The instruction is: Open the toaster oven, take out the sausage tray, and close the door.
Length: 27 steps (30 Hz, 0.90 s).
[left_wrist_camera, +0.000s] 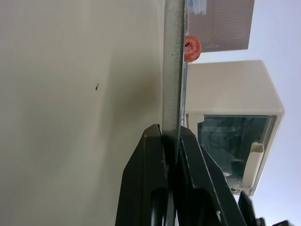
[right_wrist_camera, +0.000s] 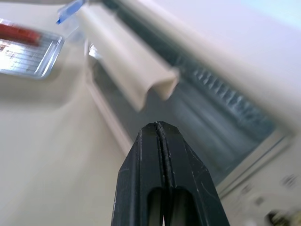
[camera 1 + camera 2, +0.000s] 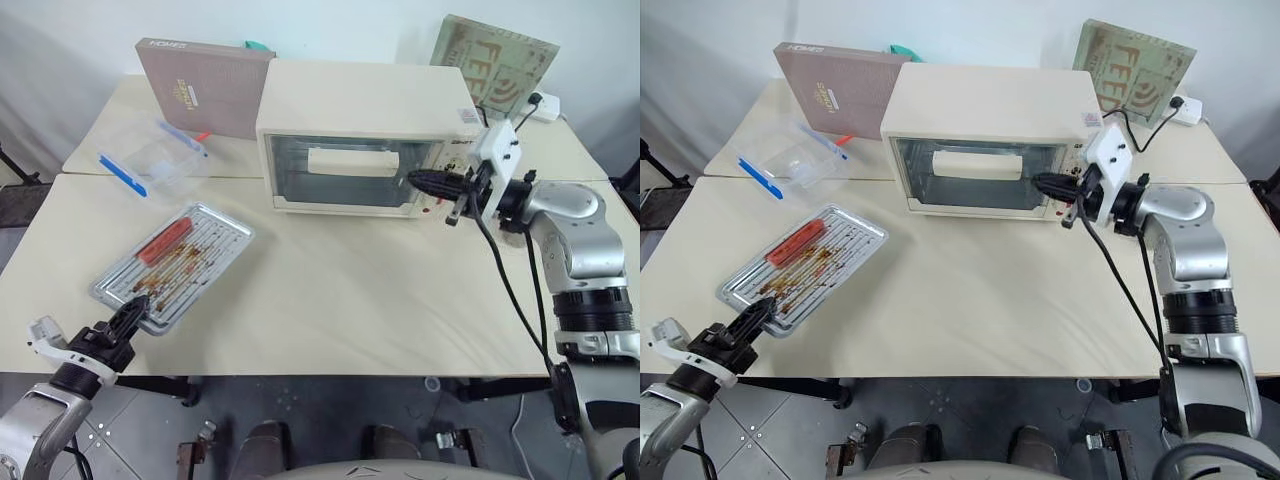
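Note:
The sausage tray (image 3: 205,255) is held just above the table's left half with a red sausage (image 3: 165,240) in it. My left gripper (image 3: 135,312) is shut on the tray's near rim (image 1: 173,70), which runs between the fingers (image 1: 153,155) in the left wrist view. The toaster oven (image 3: 365,100) stands at the back middle. Its door (image 3: 290,165) is upright against the front, handle (image 3: 352,161) across the glass. My right gripper (image 3: 415,180) is shut and holds nothing. It hovers level just in front of the door's right edge, pointing left, below the handle's end (image 2: 160,87).
A brown flat box (image 3: 205,85) leans behind the oven's left side. A clear blue-edged container (image 3: 150,160) sits beyond the tray. A green board (image 3: 495,65) and a white plug (image 3: 545,105) with a cable are at the back right. The table's front edge (image 3: 330,375) is near.

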Each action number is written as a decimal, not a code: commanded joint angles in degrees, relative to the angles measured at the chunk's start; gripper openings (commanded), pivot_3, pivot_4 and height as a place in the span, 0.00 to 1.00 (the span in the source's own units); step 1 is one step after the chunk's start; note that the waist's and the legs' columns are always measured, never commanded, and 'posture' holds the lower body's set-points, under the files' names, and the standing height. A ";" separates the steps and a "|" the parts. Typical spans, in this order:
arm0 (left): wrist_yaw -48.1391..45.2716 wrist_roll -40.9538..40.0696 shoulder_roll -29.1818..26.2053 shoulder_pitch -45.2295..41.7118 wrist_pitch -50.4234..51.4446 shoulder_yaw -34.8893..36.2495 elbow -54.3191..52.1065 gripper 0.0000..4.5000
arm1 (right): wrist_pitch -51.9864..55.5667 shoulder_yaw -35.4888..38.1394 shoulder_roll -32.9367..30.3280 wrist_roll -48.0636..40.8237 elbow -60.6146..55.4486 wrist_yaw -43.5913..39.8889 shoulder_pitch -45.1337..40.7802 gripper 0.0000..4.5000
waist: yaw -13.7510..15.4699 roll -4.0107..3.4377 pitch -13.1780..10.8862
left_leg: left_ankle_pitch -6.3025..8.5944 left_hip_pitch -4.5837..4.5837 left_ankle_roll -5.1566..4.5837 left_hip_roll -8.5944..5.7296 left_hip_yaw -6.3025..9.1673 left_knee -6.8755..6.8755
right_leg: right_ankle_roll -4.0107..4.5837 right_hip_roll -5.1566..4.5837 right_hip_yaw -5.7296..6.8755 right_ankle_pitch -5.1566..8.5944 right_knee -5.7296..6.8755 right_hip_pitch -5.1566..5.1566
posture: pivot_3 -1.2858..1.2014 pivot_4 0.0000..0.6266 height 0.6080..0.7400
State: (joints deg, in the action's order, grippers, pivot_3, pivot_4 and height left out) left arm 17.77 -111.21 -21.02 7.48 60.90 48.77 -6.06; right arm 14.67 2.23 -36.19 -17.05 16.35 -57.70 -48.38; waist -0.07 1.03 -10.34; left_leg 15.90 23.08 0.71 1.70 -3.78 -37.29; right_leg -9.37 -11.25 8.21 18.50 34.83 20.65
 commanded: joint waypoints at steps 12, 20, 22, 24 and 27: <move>-14.99 -1.79 -18.24 -6.79 16.16 -17.50 12.37 0.00 | 11.83 2.03 -7.88 -6.84 -19.25 -6.20 9.61 0.01 | 0.58 -0.07 -0.04 | 0.02 0.05 0.02 0.01 -0.01 0.10 | 0.00 0.05 -0.10 0.00 0.06 0.15 | 0.52 0.24 1.00; -20.57 3.48 -21.57 -30.00 25.23 -37.17 30.26 0.00 | 18.87 5.24 -16.40 -12.12 -33.89 -9.29 24.95 0.01 | 1.65 -0.06 -0.04 | 0.03 0.07 0.01 0.01 -0.52 0.13 | 0.00 0.07 -0.64 0.00 0.23 0.56 | 0.52 0.24 1.00; -23.53 8.86 -20.23 -35.72 27.40 -40.16 33.70 0.00 | 19.67 6.21 -16.54 -12.63 -35.54 -7.83 26.61 0.01 | 1.63 -0.02 -0.03 | 0.01 0.11 0.00 0.02 -0.57 0.08 | 0.00 0.11 -0.65 0.00 0.25 0.60 | 0.52 0.24 1.00; -27.58 15.02 -18.97 -40.29 28.91 -42.69 35.64 0.00 | 20.38 7.12 -16.55 -13.16 -36.51 -6.53 27.43 0.01 | 1.54 -0.01 -0.03 | 0.01 0.11 -0.01 0.01 -0.63 0.08 | -0.02 0.10 -0.70 -0.01 0.26 0.60 | 0.52 0.24 1.00; -34.07 25.01 -16.83 -45.98 28.60 -46.23 37.98 0.00 | 21.22 8.27 -16.92 -13.68 -37.43 -5.40 28.65 0.01 | 1.54 -0.01 -0.03 | 0.00 0.11 -0.01 0.01 -0.69 0.13 | -0.02 0.11 -0.73 -0.01 0.25 0.68 | 0.52 0.24 1.00</move>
State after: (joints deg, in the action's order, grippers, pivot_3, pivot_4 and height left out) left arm -11.52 -91.06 -38.43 -36.61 89.42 3.76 30.81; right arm 35.47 8.14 -52.00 -29.54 -18.87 -63.79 -20.03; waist 1.47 1.02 -10.38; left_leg 15.90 23.19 0.70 1.71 -4.49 -37.15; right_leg -9.39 -11.14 7.49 18.49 35.07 21.33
